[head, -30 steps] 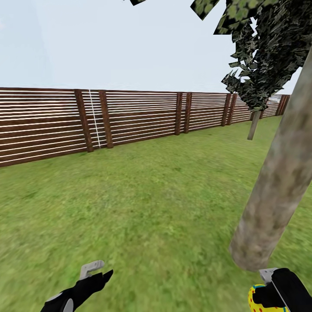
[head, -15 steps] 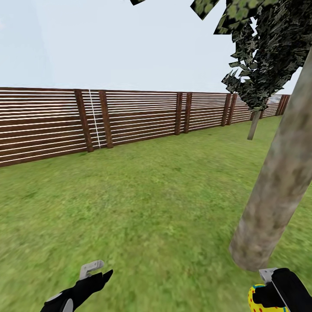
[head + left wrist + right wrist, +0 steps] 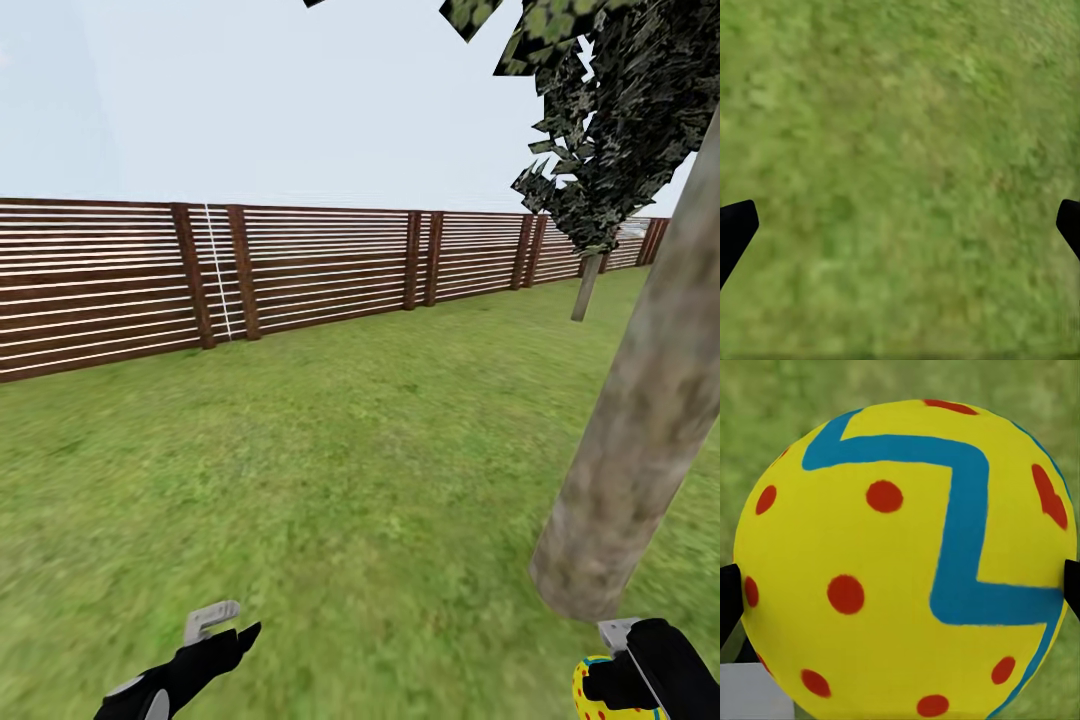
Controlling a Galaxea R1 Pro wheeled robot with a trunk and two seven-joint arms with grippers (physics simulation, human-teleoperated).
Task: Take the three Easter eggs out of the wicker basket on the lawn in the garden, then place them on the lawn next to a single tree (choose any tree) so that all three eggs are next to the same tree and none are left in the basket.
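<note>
If I let go too high, the Easter egg (image 3: 900, 562) squeezed in my right gripper (image 3: 620, 690) could roll away from the tree (image 3: 640, 440); my left gripper (image 3: 900, 225) is wide apart, holding nothing.

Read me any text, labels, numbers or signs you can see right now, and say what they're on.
None: no words, labels, brands or numbers can be read in any view.
The Easter egg in the right gripper bears only a blue zigzag and red dots.
The fence, tree trunk and lawn carry no signs.
The left gripper is unmarked.
</note>
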